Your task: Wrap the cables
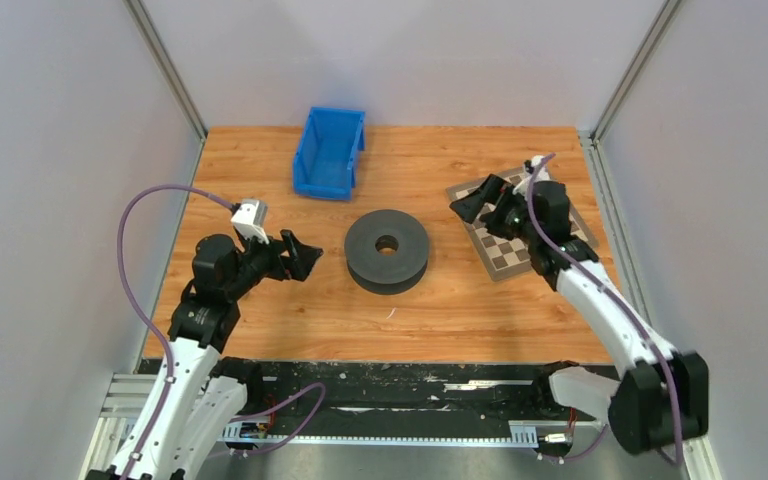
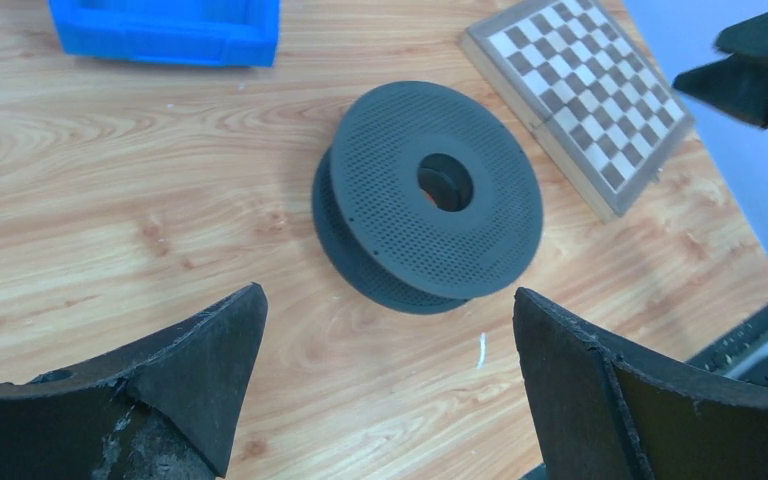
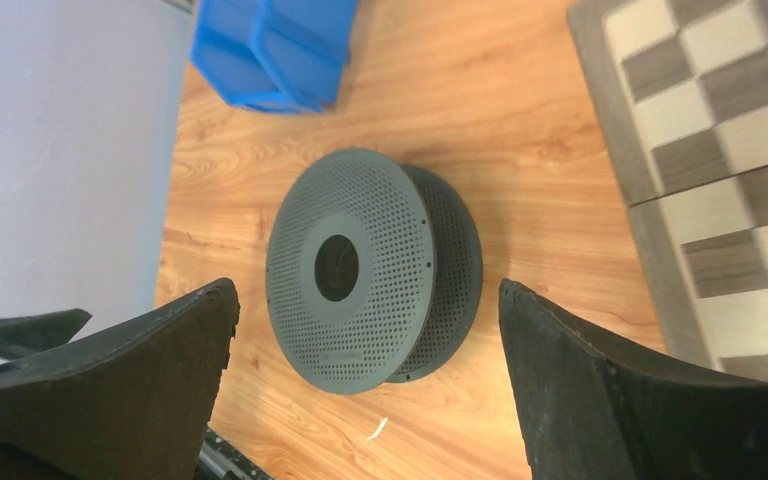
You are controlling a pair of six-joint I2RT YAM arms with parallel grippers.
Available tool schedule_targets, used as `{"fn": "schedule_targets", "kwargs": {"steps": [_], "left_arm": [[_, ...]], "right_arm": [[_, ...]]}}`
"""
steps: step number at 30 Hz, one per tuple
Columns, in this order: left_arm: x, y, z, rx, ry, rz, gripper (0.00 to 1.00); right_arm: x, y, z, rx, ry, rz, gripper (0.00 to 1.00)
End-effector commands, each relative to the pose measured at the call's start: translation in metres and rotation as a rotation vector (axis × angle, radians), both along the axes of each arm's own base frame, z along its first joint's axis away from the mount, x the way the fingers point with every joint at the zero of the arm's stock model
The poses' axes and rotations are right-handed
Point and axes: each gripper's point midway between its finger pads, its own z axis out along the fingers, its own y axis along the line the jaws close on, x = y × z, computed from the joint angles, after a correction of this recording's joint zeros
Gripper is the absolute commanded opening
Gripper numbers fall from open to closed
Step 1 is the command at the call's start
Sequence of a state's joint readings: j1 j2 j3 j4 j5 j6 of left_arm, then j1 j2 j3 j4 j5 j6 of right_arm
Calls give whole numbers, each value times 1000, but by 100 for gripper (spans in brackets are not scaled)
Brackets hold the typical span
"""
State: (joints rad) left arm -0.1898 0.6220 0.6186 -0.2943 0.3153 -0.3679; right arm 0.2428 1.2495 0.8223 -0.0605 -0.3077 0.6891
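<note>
With the left fingers [image 2: 200,370] and right fingers [image 3: 580,390] spread wide and empty either side of the spool [image 1: 388,250], and no cable showing in any view of the table [image 1: 460,315], we judge it best to locate the wire's free end before closing.

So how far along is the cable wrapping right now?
Done: hard to judge. No loose wire shows on the table, and the gap between the flanges of the spool is too dark to tell whether any is wound there. In hand: nothing; the left gripper and right gripper are open and empty, either side of the spool. Left: these views cannot settle it.
</note>
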Motion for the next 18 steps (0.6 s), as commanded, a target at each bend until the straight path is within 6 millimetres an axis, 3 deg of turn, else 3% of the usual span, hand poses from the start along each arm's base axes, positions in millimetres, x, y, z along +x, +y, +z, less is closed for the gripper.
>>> {"fn": "schedule_targets", "kwargs": {"steps": [1,5,10,14,18], "left_arm": [[-12,-21,40,-37,-134,-142,100],[-19,-30,53,-78,-167,-191,100],[-22,-32,63,-92,-193,-205,100],[-24,-33,68,-103,-207,-210,100],[-28,-31,74,-107,-242,-207,100]], "right_arm": [[-37,-27,43,-182,-160,-1,100],[-74,-46,58,-211,-206,-51,100],[-116,-62,63,-191,-260,-89,100],[-140,-67,85,-144,-358,-101,100],[-151,-67,99,-106,-397,-102,100]]}}
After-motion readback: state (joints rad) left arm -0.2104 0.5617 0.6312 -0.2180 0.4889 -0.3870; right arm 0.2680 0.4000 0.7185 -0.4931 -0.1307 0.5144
